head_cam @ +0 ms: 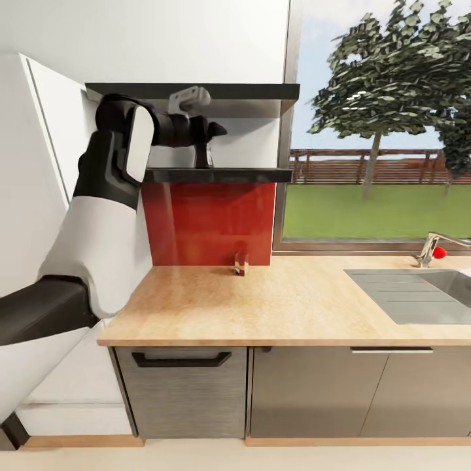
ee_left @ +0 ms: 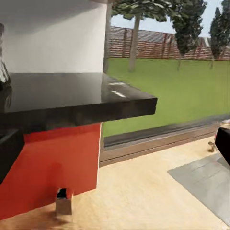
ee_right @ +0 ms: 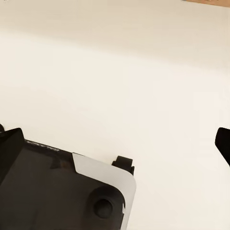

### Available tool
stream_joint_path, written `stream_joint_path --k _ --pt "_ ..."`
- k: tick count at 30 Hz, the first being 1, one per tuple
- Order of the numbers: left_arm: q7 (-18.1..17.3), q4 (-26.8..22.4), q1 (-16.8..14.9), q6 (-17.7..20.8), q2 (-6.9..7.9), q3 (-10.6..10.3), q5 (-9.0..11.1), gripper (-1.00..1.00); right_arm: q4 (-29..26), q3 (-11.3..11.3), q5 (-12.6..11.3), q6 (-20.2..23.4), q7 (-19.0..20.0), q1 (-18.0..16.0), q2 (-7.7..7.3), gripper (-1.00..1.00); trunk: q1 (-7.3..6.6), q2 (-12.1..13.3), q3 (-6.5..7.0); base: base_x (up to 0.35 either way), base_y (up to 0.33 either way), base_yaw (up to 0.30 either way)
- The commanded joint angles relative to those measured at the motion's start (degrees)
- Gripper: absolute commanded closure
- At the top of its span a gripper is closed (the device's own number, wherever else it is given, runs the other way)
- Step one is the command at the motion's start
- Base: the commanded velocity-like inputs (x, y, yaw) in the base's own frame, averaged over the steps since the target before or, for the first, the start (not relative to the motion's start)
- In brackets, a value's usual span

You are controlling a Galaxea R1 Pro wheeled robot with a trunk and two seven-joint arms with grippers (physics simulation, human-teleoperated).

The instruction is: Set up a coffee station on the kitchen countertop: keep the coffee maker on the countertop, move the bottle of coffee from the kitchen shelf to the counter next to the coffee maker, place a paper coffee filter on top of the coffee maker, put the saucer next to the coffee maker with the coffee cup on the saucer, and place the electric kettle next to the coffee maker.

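My left gripper (head_cam: 216,134) is raised between the two dark boards of the kitchen shelf (head_cam: 248,174) and is open, with nothing between its fingers (ee_left: 8,148). A small dark glassy jar (head_cam: 202,154), probably the bottle of coffee, stands on the lower board right beside the gripper; its lid is hidden. The kitchen countertop (head_cam: 294,301) runs below. My right gripper (ee_right: 115,143) is open and hangs low over the pale floor by the robot's base. The coffee maker, paper coffee filter, saucer, coffee cup and electric kettle are out of view.
A small shaker-like jar (head_cam: 241,263) stands on the counter against the red backsplash (head_cam: 209,222). The steel sink (head_cam: 418,294) and its tap (head_cam: 432,247) are at the right under the window. A white tall cabinet (head_cam: 39,131) flanks the shelf.
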Motion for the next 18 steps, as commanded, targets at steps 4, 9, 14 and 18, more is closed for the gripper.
stream_joint_path --k 4,9,14,18 --pt "10.59 4.25 -2.36 -1.71 -0.06 0.18 0.35 -1.00 0.17 0.46 -0.49 -0.24 0.40 -0.05 -0.02 -1.00 0.03 -0.11 -0.13 0.000 0.000 0.000" --pt "14.12 7.19 -2.98 -4.67 -0.06 -2.06 -1.18 -1.00 0.21 0.47 -0.81 -0.78 0.76 0.01 -1.61 -1.00 0.03 -0.11 -0.13 0.000 0.000 0.000" --pt "14.97 8.09 -3.13 -7.97 -0.06 -6.49 -4.97 -1.00 0.28 0.45 -5.81 -2.57 1.02 0.21 -4.83 -1.00 0.03 -0.11 -0.13 0.000 0.000 0.000" --pt "15.07 8.16 -3.15 -8.48 -0.06 -7.07 -5.46 -1.00 0.25 0.45 -9.97 -2.93 1.03 1.28 -5.73 -1.00 0.03 -0.11 -0.13 0.000 0.000 0.000"
